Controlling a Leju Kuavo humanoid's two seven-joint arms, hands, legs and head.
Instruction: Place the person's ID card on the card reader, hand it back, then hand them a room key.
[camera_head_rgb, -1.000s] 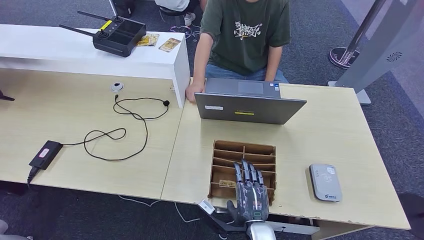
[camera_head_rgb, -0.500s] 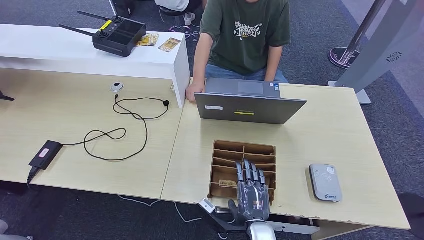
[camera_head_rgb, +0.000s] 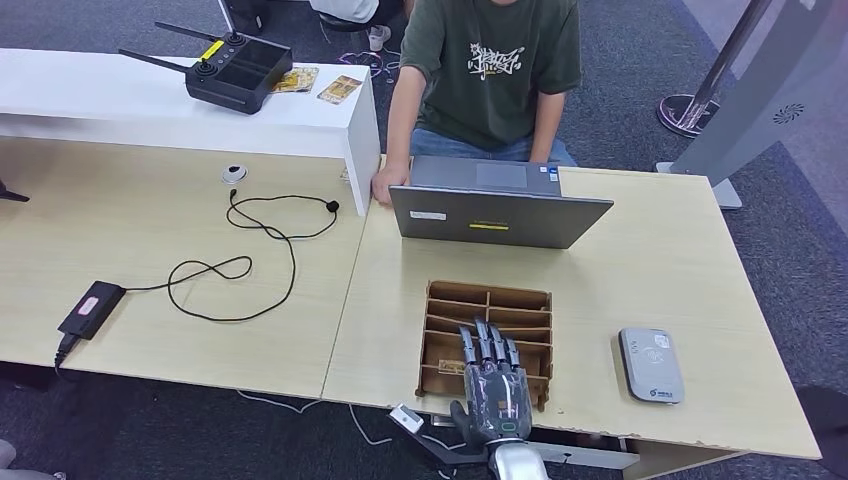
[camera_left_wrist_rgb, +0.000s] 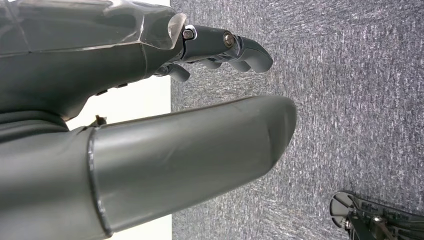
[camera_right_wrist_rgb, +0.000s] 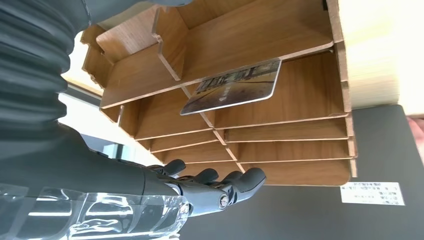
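Note:
A wooden slotted organizer (camera_head_rgb: 487, 305) stands near the table's front edge. In its near left compartment a printed key card (camera_head_rgb: 451, 367) leans, seen close in the right wrist view as the card (camera_right_wrist_rgb: 232, 86) in the organizer (camera_right_wrist_rgb: 280, 40). My right hand (camera_head_rgb: 492, 383) hovers flat over the organizer's near side, fingers stretched out and holding nothing; its fingers (camera_right_wrist_rgb: 215, 186) are apart from the card. The grey card reader (camera_head_rgb: 650, 364) lies to the right. My left hand (camera_left_wrist_rgb: 150, 90) hangs over the carpet, holding nothing. A person (camera_head_rgb: 490, 60) sits behind the table.
A grey laptop (camera_head_rgb: 495, 212) stands between the person and the organizer. On the left table lie a black cable (camera_head_rgb: 240, 265) and a power brick (camera_head_rgb: 90, 308). A black remote controller (camera_head_rgb: 235, 68) and cards sit on the white shelf (camera_head_rgb: 120, 100).
My right hand has barely moved, its fingertips still over the organizer's middle. Nothing else moved.

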